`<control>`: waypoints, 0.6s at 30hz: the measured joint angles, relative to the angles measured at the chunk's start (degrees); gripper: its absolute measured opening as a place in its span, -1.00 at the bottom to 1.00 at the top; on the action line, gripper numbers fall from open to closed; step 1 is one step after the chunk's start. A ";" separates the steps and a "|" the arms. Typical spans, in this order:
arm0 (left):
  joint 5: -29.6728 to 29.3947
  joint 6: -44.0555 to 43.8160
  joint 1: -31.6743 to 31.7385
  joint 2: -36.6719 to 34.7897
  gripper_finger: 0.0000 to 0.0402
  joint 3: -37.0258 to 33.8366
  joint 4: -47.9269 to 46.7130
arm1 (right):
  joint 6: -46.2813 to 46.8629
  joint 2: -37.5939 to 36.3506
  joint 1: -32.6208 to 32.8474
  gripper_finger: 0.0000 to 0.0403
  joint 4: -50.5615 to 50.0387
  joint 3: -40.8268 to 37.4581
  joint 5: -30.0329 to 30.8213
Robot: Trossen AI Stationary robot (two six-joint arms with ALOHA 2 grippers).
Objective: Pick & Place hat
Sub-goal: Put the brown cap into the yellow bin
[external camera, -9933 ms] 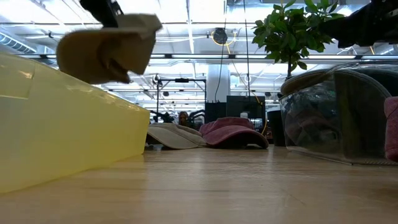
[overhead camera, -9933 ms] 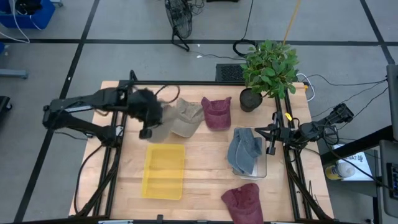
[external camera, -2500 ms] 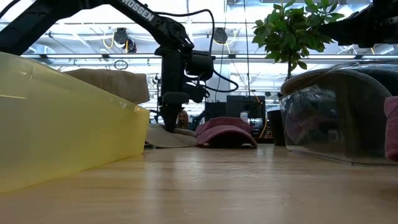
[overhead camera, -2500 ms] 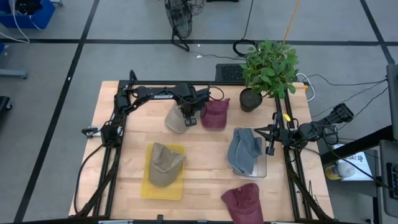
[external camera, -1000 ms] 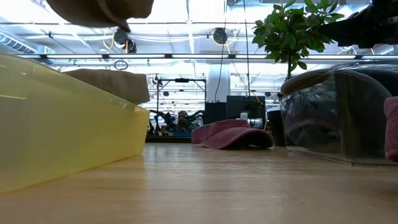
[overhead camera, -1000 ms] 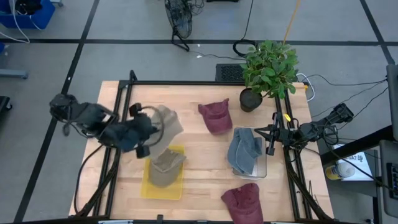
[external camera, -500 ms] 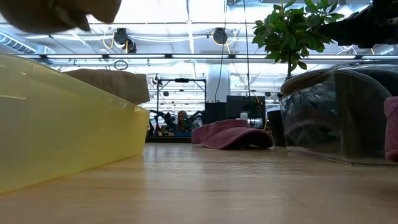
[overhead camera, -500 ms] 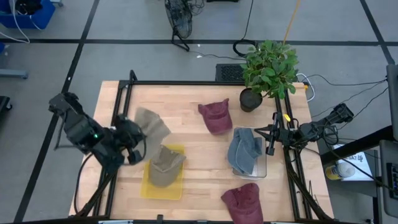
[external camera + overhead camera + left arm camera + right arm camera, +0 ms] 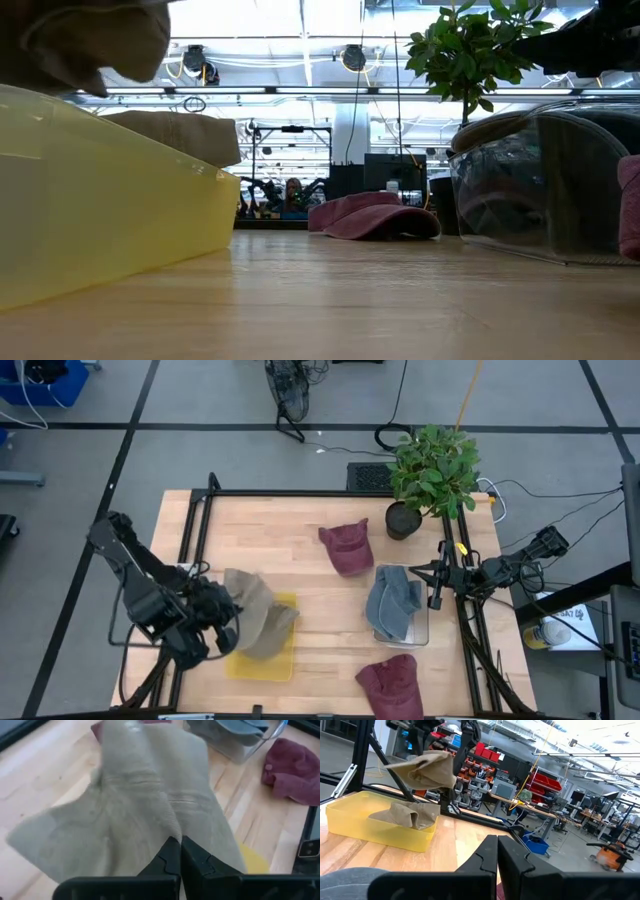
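Wooden table (image 9: 320, 555) with black frame, seen from above. At about 1 o'clock of the table, a potted plant (image 9: 432, 472), tall and green. At about 8 o'clock, a yellow tray (image 9: 284, 650), with one tan hat (image 9: 412, 815) lying already inside. At about 4 o'clock, a clear bin (image 9: 421, 630) with a grey-blue hat (image 9: 392, 603) in it. At 12 o'clock, near the table middle, a maroon hat (image 9: 346, 545) flat on the wood; at 5 o'clock, close to the near edge, a second maroon hat (image 9: 391, 686). Above the yellow tray, at its 9 o'clock side, the held tan hat (image 9: 247, 605), hanging in the air and not touching the tray. Left gripper (image 9: 175, 851) over this place, fingers pressed together and pinching the cloth of the held tan hat. Right gripper (image 9: 497, 851) at 3 o'clock, at the table's edge beside the clear bin, fingers pressed together on nothing.
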 joint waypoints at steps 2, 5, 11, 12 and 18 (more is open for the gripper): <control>0.04 -1.45 -0.31 1.61 -0.99 0.00 0.81 | 0.02 0.00 0.00 -1.00 0.00 0.00 0.00; 1.55 -2.37 -0.05 3.77 -0.99 0.00 2.56 | -0.04 -0.01 0.00 -1.00 0.04 0.00 0.00; 7.43 -2.72 2.56 7.31 -0.98 0.00 4.22 | -0.91 -0.01 0.00 -1.00 0.05 0.00 0.00; 8.39 -2.75 3.01 7.80 -0.98 0.00 4.17 | -0.95 0.00 0.00 -1.00 0.06 0.00 0.00; 9.50 -2.74 5.70 9.97 -0.98 0.00 4.07 | -0.98 -0.01 0.00 -1.00 0.07 0.00 0.00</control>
